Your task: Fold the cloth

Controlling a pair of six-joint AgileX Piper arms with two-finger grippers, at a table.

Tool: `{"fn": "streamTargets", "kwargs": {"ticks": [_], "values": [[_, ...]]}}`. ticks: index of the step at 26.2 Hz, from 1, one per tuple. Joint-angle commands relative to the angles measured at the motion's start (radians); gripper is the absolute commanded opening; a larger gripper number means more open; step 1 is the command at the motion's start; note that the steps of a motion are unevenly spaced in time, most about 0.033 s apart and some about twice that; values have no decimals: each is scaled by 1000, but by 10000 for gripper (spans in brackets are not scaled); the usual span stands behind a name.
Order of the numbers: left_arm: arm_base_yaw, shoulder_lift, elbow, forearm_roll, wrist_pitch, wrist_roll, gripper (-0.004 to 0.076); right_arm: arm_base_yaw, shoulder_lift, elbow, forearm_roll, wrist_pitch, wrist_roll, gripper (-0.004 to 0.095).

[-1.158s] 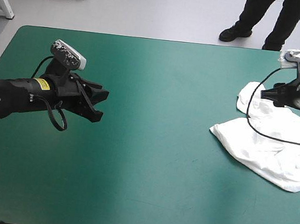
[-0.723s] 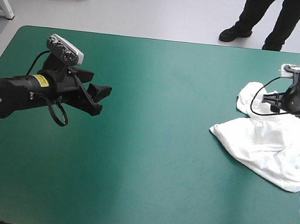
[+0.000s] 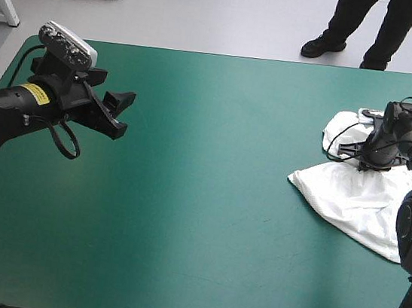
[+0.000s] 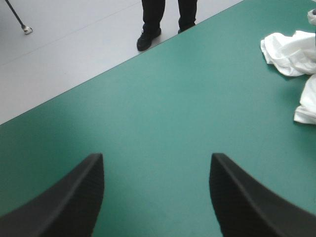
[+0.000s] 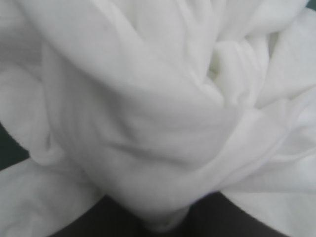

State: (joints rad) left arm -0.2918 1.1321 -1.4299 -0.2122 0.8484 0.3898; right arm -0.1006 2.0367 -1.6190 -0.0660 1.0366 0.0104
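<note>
Up high, the soft white T-shirt (image 3: 359, 201) lies crumpled by the table's right edge, and the right gripper (image 3: 370, 151) is down on it

Left wrist: the left gripper (image 4: 157, 157) hangs over the smooth teal-green cover (image 4: 163, 108), black fingers wide, far off

Right wrist: fingers pinch a bunched fold, maybe to lift it
</note>
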Motion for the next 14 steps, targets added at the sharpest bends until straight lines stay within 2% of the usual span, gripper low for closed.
{"fn": "streamTargets", "kwargs": {"ticks": [1, 6, 9, 14], "values": [[-3, -21, -78, 37, -39, -9, 459, -21, 18, 0, 66, -44, -88, -17], [-3, -23, -144, 139, 19, -92, 459, -4, 7, 0, 351, -9, -270, -12], [-3, -34, -143, 195, 34, -134, 459, 53, -13, -2, 384, -2, -290, -11], [-3, -63, -143, 243, 45, -171, 459, 213, -26, -29, 392, 6, -283, -11]]}}
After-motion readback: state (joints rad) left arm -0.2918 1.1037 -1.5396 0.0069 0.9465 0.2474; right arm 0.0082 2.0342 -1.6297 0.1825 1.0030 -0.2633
